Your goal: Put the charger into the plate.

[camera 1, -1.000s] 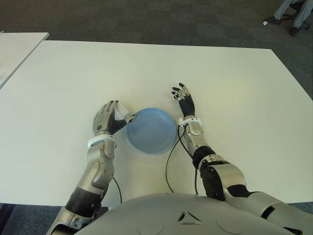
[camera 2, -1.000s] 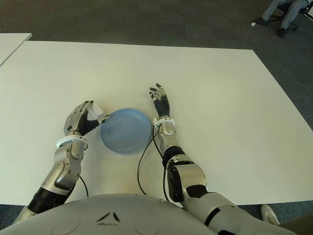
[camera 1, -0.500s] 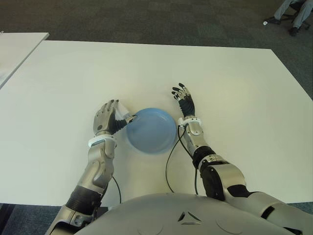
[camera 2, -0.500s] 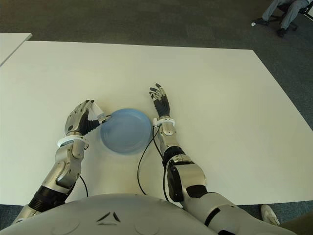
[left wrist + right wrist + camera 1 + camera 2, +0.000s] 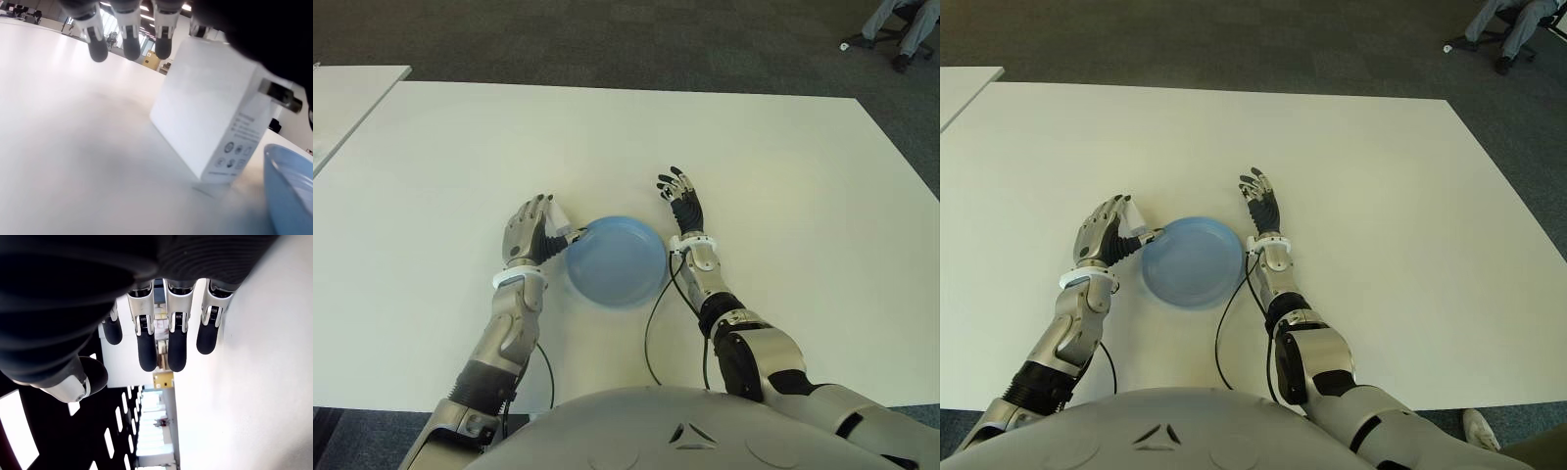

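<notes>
The white charger (image 5: 557, 214) stands on the white table (image 5: 783, 176) just left of the blue plate (image 5: 612, 292). My left hand (image 5: 533, 227) hovers over it from the left. In the left wrist view the charger (image 5: 210, 112) fills the middle, its metal prongs toward the plate rim (image 5: 288, 191). The fingertips (image 5: 128, 41) stretch out beyond its top, not wrapped around it. The thumb shows dark beside the prongs. My right hand (image 5: 680, 196) shows right of the plate, fingers (image 5: 156, 338) partly curled and holding nothing.
A dark cable (image 5: 651, 333) loops on the table in front of the plate, near my right forearm. A second white table (image 5: 352, 93) stands at the far left. A seated person's legs (image 5: 901, 24) show at the far right on the dark carpet.
My left hand has shifted slightly forward and its fingers have stayed open over the charger. The charger, plate and right hand have not moved.
</notes>
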Available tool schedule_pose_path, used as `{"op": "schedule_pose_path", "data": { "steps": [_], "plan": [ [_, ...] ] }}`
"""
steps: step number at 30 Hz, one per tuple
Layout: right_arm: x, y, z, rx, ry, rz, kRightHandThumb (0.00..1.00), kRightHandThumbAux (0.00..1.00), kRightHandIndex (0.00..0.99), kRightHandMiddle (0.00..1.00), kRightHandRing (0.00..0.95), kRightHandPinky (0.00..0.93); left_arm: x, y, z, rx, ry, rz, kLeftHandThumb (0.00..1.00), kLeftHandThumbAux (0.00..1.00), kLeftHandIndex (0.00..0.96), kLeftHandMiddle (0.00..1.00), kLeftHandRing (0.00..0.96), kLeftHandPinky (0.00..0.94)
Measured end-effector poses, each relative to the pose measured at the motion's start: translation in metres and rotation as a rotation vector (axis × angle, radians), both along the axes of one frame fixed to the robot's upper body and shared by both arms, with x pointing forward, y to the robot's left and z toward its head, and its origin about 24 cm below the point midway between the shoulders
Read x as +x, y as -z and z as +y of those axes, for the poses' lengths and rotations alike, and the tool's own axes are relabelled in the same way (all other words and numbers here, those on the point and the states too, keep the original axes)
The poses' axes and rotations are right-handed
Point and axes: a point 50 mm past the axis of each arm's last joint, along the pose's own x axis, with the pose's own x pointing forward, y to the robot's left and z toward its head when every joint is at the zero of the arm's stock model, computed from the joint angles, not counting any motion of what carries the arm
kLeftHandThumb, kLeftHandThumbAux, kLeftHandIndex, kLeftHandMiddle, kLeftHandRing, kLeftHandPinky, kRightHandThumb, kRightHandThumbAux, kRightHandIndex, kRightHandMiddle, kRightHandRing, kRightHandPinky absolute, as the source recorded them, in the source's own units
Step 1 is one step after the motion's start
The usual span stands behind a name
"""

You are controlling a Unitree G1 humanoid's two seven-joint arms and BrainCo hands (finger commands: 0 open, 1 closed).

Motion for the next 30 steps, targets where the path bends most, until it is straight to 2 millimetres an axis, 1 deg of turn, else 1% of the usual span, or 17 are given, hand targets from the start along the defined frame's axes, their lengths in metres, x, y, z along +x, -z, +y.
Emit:
{"op": "schedule_pose_path", "data": {
  "steps": [6,11,17,22,25,27,28,29,30],
  "plan": [
    [-0.001,0.000,0.000,0.001,-0.002,-0.001,0.000,0.518,0.111,0.247,0.231,0.198,0.007,0.005,0.006,-0.007,-0.015,-0.055,0.279,0.351,0.000,0.000,0.000,0.056],
    [-0.001,0.000,0.000,0.002,-0.004,-0.001,0.000,0.522,0.111,0.255,0.236,0.209,0.009,0.009,0.010,-0.014,-0.009,-0.091,0.286,0.347,0.000,0.000,0.002,0.084],
    [-0.001,0.001,0.000,0.003,-0.006,-0.001,0.000,0.521,0.110,0.254,0.235,0.192,0.013,0.013,0.016,-0.007,0.005,-0.134,0.298,0.336,0.000,0.008,0.030,0.125],
    [-0.001,0.001,0.000,0.003,-0.006,-0.001,0.000,0.517,0.109,0.257,0.240,0.213,0.016,0.017,0.023,0.007,0.012,-0.164,0.339,0.331,0.006,0.037,0.072,0.185],
    [-0.001,0.001,0.000,0.004,-0.008,-0.001,0.000,0.517,0.110,0.265,0.248,0.222,0.019,0.019,0.026,0.018,0.010,-0.188,0.399,0.334,0.029,0.071,0.106,0.207],
    [-0.001,0.001,0.000,0.005,-0.010,-0.001,0.000,0.518,0.112,0.274,0.255,0.225,0.021,0.019,0.028,0.024,0.009,-0.207,0.451,0.349,0.062,0.103,0.130,0.211],
    [-0.001,0.001,0.000,0.007,-0.010,-0.001,0.000,0.518,0.111,0.279,0.260,0.225,0.021,0.019,0.029,0.025,0.007,-0.219,0.497,0.358,0.130,0.172,0.184,0.255],
    [-0.001,0.001,0.000,0.008,-0.010,0.000,0.000,0.518,0.111,0.283,0.263,0.226,0.022,0.018,0.029,0.025,0.005,-0.230,0.527,0.364,0.174,0.216,0.219,0.285],
    [-0.001,0.001,0.000,0.008,-0.010,0.000,0.000,0.518,0.111,0.284,0.265,0.226,0.023,0.018,0.030,0.024,0.003,-0.241,0.538,0.365,0.190,0.232,0.231,0.295]
  ]
}}
